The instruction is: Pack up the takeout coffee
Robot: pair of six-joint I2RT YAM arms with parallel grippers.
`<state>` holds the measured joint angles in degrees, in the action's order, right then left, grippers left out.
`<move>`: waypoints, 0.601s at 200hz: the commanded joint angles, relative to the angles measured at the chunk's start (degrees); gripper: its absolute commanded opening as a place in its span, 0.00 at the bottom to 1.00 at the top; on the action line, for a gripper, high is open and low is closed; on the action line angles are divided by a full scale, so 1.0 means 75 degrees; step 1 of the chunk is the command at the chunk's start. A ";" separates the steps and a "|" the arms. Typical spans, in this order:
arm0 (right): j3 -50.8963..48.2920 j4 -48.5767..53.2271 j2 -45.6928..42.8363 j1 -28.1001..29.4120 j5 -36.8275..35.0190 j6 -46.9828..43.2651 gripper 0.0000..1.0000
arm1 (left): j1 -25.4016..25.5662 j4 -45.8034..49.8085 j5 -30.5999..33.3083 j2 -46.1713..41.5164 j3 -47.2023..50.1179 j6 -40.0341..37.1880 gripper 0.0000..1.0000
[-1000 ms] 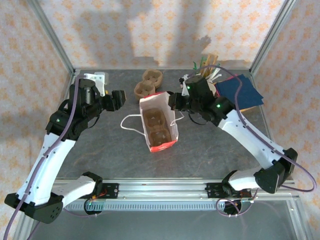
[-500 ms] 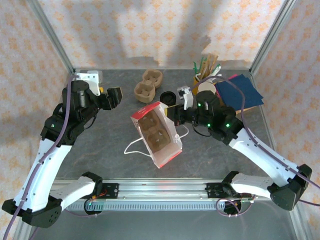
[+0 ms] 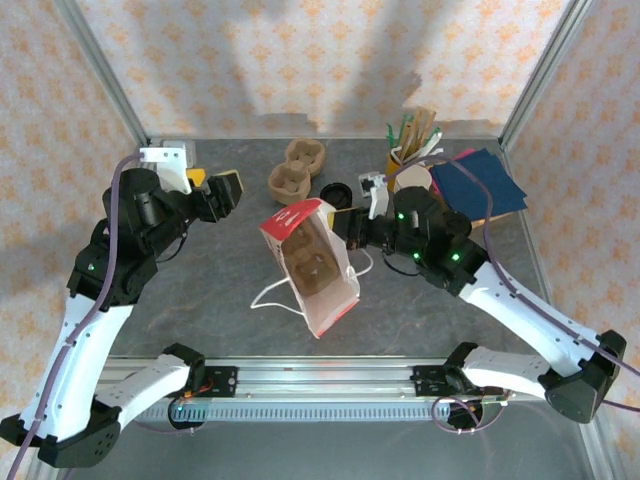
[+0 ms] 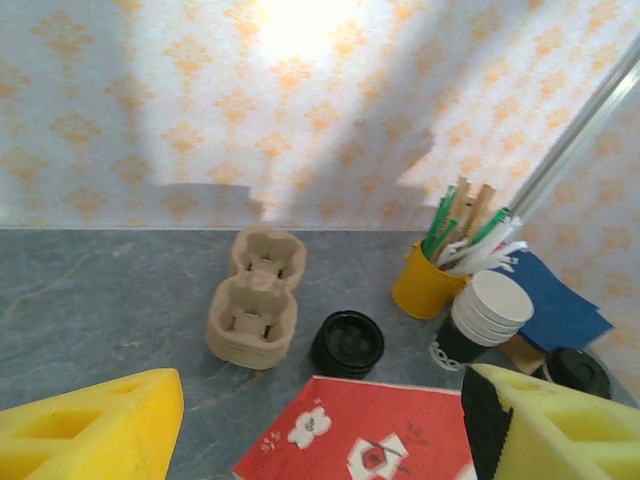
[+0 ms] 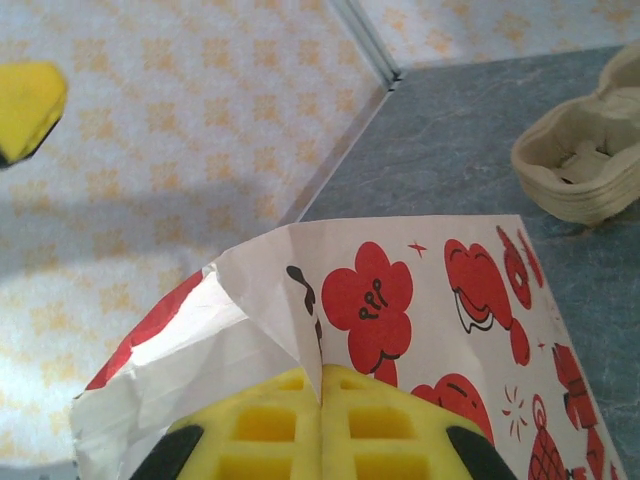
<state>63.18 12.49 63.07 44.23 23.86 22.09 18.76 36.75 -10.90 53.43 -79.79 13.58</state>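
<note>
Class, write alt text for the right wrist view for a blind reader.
The right gripper pinches the top edge of a red-and-white paper bag. Behind it, a cardboard cup carrier sits on the grey table.

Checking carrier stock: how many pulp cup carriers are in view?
2. One pulp carrier sits on the table behind the paper bag; the other lies inside the bag. More could be nested under either.

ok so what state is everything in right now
paper bag, tipped up, mouth open, drink carrier inside
right tool, shut on the bag's rim
left tool, open, empty
takeout coffee, lidded, on the table, not in the bag
spare carriers, empty
white cups, stacked, lidless
</note>
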 commanded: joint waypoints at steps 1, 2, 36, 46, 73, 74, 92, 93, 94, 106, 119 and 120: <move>0.0561 0.0119 0.0205 0.0044 -0.0552 0.1094 0.01 | 0.0017 -0.0097 -0.1167 0.0208 -0.0138 0.0056 0.76; 0.0563 0.0123 0.0216 0.0050 -0.0565 0.1131 0.01 | 0.0017 -0.0085 -0.1205 0.0222 -0.0146 0.0060 0.75; 0.0688 0.0428 0.0367 0.0054 -0.1352 0.2423 0.00 | 0.0139 0.0529 -0.2124 0.0790 -0.0520 0.0276 0.72; 0.0619 0.0466 0.0392 0.0056 -0.1478 0.2899 0.00 | 0.0237 0.0614 -0.2330 0.0893 -0.0590 0.0377 0.71; 0.0453 0.0405 0.0439 0.0050 -0.1416 0.3866 0.00 | 0.1000 0.1112 -0.2244 0.1291 -0.1039 0.0583 0.69; 0.0444 0.0407 0.0439 0.0053 -0.1425 0.3894 0.00 | 0.1036 0.1135 -0.2224 0.1314 -0.1048 0.0593 0.69; 0.0251 0.0341 0.0411 0.0056 -0.1626 0.4227 0.00 | 0.1677 0.1481 -0.1701 0.1678 -0.1314 0.0812 0.66; 0.0238 0.0328 0.0407 0.0056 -0.1636 0.4239 0.00 | 0.1703 0.1507 -0.1671 0.1689 -0.1320 0.0825 0.66; 0.0220 0.0316 0.0405 0.0050 -0.1641 0.4256 0.00 | 0.1727 0.1532 -0.1644 0.1724 -0.1329 0.0843 0.66; 0.0055 0.0193 0.0356 0.0056 -0.1713 0.4433 0.00 | 0.1986 0.1825 -0.1320 0.2017 -0.1424 0.0955 0.63; -0.0115 0.0036 0.0290 0.0056 -0.1791 0.4569 0.00 | 0.2197 0.1997 -0.1080 0.2269 -0.1373 0.1115 0.60; -0.0127 0.0029 0.0288 0.0056 -0.1801 0.4574 0.00 | 0.2209 0.1999 -0.1073 0.2283 -0.1355 0.1129 0.60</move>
<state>64.45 15.40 66.43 44.23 13.32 51.11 33.15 46.06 -23.53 67.66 -89.17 19.03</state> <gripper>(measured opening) 0.053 0.621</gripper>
